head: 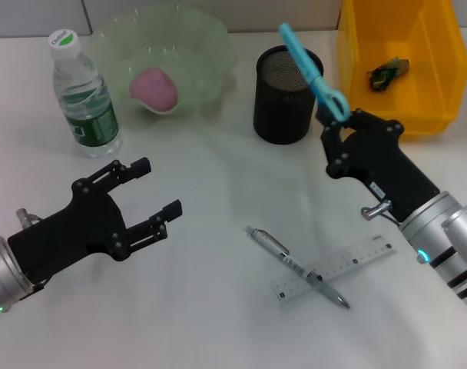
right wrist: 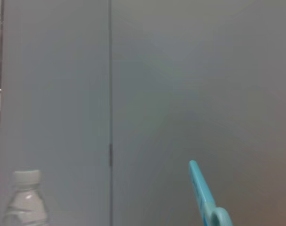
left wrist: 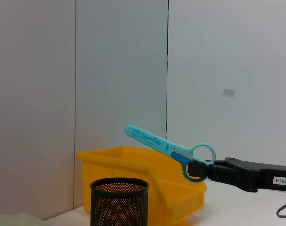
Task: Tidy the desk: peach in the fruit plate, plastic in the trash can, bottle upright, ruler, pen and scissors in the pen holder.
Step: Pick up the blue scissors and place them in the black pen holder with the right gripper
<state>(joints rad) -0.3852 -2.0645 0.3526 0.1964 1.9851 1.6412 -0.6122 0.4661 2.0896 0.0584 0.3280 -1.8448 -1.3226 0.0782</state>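
Note:
My right gripper (head: 335, 115) is shut on the handles of the light-blue scissors (head: 310, 71), holding them tilted in the air over the black mesh pen holder (head: 287, 94), blade tip up. The left wrist view shows the scissors (left wrist: 169, 148) above and to the side of the pen holder (left wrist: 119, 201). The pink peach (head: 154, 88) lies in the clear green fruit plate (head: 210, 46). The water bottle (head: 84, 96) stands upright at the back left. A pen (head: 295, 265) lies crossed over a clear ruler (head: 337, 269) on the table. My left gripper (head: 158, 192) hovers open at the front left.
A yellow bin (head: 433, 84) at the back right holds a crumpled plastic wrapper (head: 387, 72). The white table stretches between the two arms.

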